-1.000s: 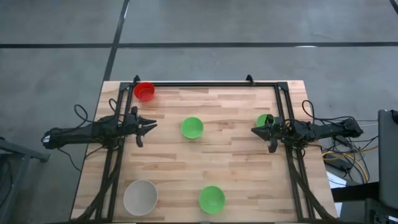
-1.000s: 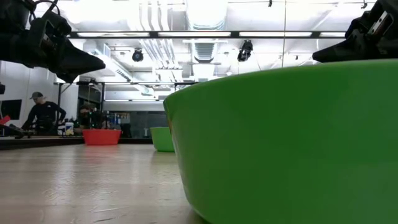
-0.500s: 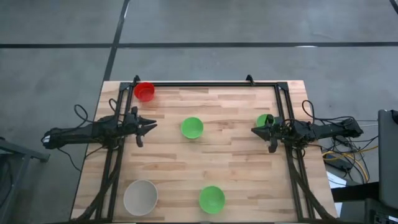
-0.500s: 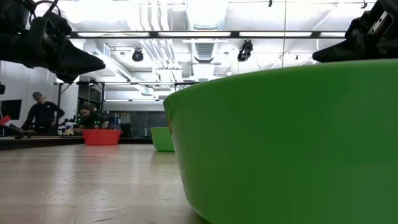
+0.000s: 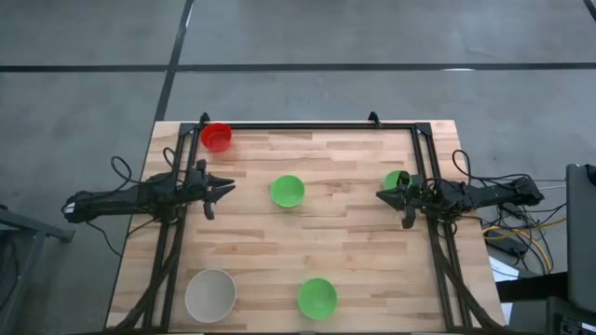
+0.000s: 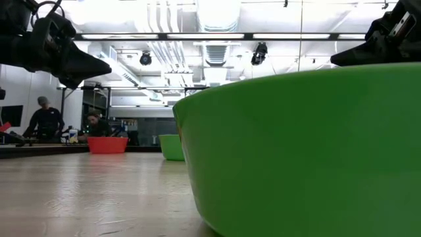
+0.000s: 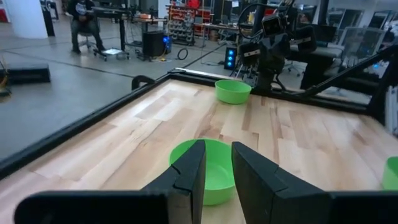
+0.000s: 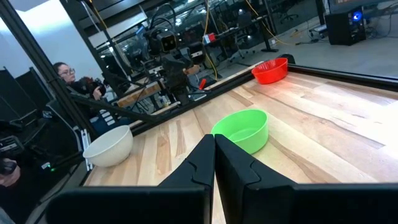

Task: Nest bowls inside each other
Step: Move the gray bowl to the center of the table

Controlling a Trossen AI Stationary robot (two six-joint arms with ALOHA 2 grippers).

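Five bowls stand apart on their bases on the wooden table (image 5: pixel 354 242): a red bowl (image 5: pixel 216 137) at the far left, a green bowl (image 5: pixel 288 192) in the middle, a second green bowl (image 5: pixel 395 179) at the right, a third green bowl (image 5: pixel 318 298) at the near edge, and a whitish bowl (image 5: pixel 210 294) at the near left. My left gripper (image 5: pixel 230 189) hangs level over the table's left side, open by a small gap, pointing at the middle green bowl (image 7: pixel 214 163). My right gripper (image 5: pixel 380 196) hangs level at the right, shut, just beside the second green bowl.
A black frame (image 5: pixel 307 125) runs along the table's far edge and down both sides under the arms. Cables (image 5: pixel 517 233) lie off the right edge. The low view is mostly filled by the near green bowl (image 6: pixel 302 151). People sit in the room beyond the table (image 6: pixel 46 122).
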